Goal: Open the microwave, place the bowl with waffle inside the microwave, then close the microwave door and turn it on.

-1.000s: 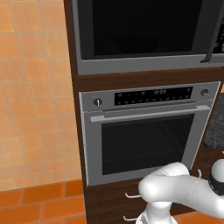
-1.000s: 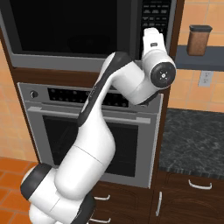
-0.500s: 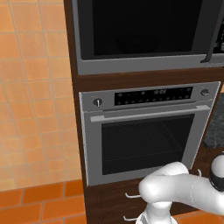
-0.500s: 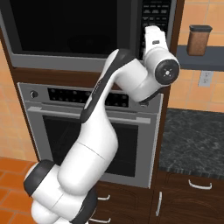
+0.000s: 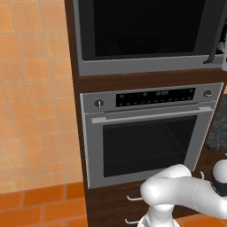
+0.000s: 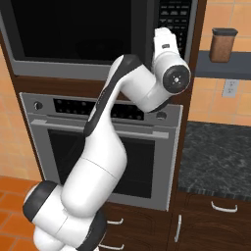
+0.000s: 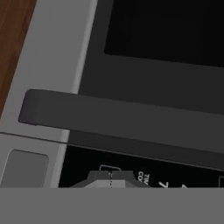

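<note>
An orange tiled wall (image 5: 31, 102) runs beside the wood cabinet edge; the microwave (image 5: 146, 35) sits above the silver oven (image 5: 146, 133), its door (image 6: 73, 29) flush. Rightward, the pincer (image 7: 110, 180), fingertips together and empty, hovers at the keypad beside the dark bar handle (image 7: 122, 120); the counter (image 6: 215, 157) lies lower right

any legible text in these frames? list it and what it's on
Nothing reads as a whole word.
"CO": fragment in white on the microwave control panel, hand view; the rest is cut off.
"7": slanted white mark beside it, possibly a digit; not certain.
Keypad beside the microwave door, right base view: white marks, too small to read.
Oven display strip: pale digits and icons, too blurred to read.
</note>
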